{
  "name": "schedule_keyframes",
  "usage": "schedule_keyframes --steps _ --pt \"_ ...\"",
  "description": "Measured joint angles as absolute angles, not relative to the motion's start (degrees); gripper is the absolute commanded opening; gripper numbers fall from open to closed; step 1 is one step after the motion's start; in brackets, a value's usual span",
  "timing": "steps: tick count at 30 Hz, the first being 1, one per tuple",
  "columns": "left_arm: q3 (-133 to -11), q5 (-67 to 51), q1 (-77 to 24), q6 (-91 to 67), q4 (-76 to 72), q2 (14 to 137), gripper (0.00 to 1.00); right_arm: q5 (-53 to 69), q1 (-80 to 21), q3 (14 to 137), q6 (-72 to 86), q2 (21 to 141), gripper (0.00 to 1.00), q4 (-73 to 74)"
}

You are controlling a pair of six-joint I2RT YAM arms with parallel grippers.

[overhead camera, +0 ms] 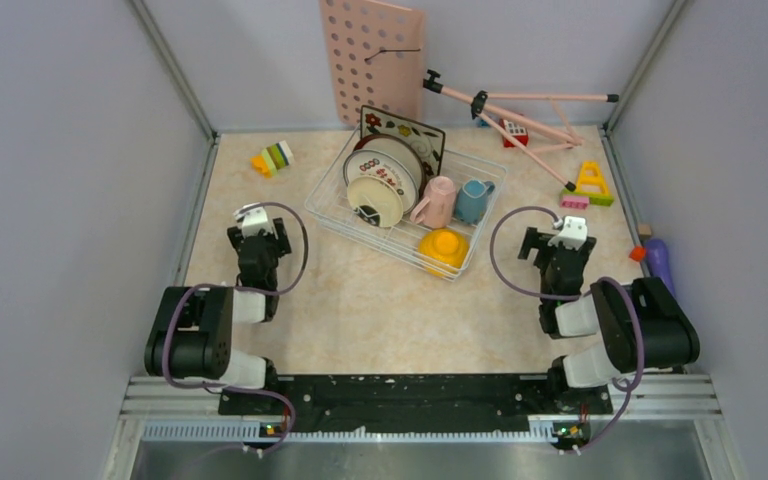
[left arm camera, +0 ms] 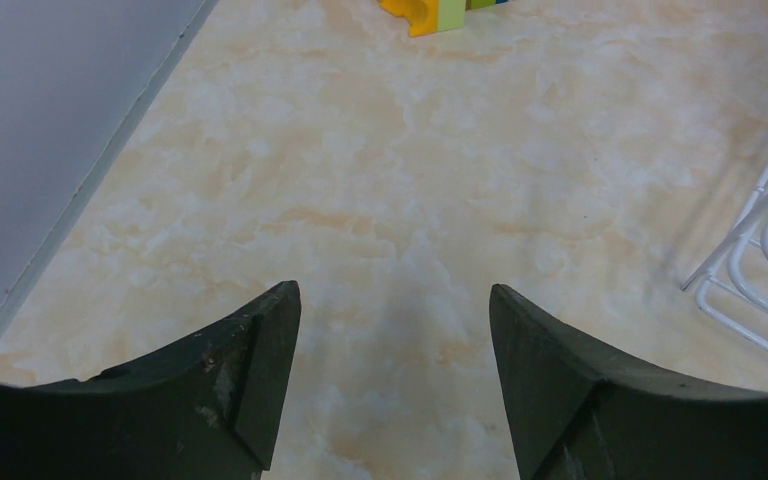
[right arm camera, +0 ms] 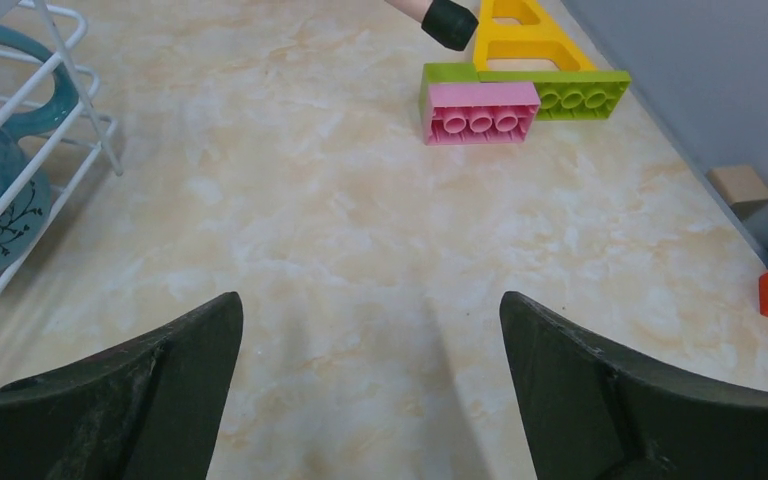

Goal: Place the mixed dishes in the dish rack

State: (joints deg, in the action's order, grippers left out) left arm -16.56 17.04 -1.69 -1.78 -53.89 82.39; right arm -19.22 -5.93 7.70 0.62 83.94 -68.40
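From above: a white wire rack (overhead camera: 378, 238) stands on a marbled table (overhead camera: 360, 320), ahead of both grippers and between them. It holds a row of upright plates (overhead camera: 380, 182), a pink cup (overhead camera: 437, 202), a blue cup (overhead camera: 473, 200) and an orange bowl (overhead camera: 444, 246) at its near corner. The left gripper (overhead camera: 256, 232) hangs to the left of the rack and the right gripper (overhead camera: 560, 242) to its right, both apart from it. No dish shows on the table outside the rack. Left wrist view: the left gripper's fingers (left arm camera: 255, 380) are spread wide with only bare table between them. A corner of the rack shows off to their right, and a toy block (left arm camera: 438, 12) lies far ahead. Right wrist view: the right gripper's fingers (right arm camera: 170, 400) are likewise spread wide and empty. The rack's wires show ahead and to their left with the blue cup behind them, and toy blocks (right arm camera: 480, 110) lie ahead and to the right. Loading looks finished, or nearly so. The next move probably calls only for a check that no dish is left out, with the blocks left alone.
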Motion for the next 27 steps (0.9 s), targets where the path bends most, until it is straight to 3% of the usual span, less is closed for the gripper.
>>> schedule_keyframes --steps 1,2,3,27 --pt "-16.56 15.86 -1.3 -1.8 -54.52 82.7 0.74 -19.49 -5.87 7.77 0.71 83.94 0.99 -68.42" --pt "-16.56 14.94 -1.02 -1.74 -55.53 83.18 0.96 -19.68 -5.82 7.92 0.78 83.94 0.99 -68.38" --pt "-16.56 14.06 -0.78 -1.58 -56.25 83.64 0.99 -19.75 -5.82 8.05 0.86 83.94 0.99 -68.45" --pt "-16.56 10.07 -0.67 -1.54 -58.5 84.07 0.99 -12.32 -4.82 8.08 -0.47 83.94 0.99 -69.01"
